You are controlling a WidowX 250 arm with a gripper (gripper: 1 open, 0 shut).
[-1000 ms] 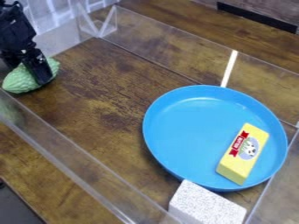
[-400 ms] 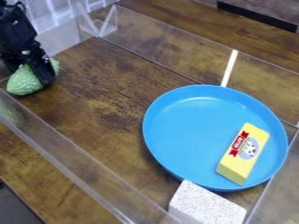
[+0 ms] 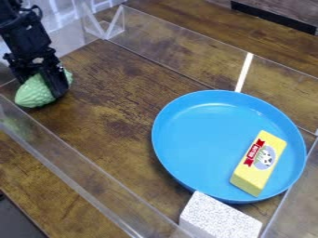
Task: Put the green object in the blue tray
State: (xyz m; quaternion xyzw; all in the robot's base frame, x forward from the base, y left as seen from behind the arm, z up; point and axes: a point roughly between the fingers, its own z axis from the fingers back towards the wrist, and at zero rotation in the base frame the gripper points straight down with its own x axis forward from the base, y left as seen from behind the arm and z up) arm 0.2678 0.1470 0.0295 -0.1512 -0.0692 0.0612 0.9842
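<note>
The green object (image 3: pixel 36 92), a light green knobbly lump, sits at the left of the wooden table, just off or on the surface. My black gripper (image 3: pixel 41 77) comes down on it from above, with its fingers closed around the lump's top. The blue tray (image 3: pixel 205 130), a large round plate, lies at the right, well away from the gripper.
A yellow block with a red label (image 3: pixel 259 165) rests inside the tray's right side. A white speckled sponge block (image 3: pixel 220 218) stands at the bottom edge. Clear plastic walls (image 3: pixel 74 158) fence the table along the left and front.
The gripper has moved to the right and slightly down in the picture, carrying the green object with it. Tray, yellow block and sponge have stayed put.
</note>
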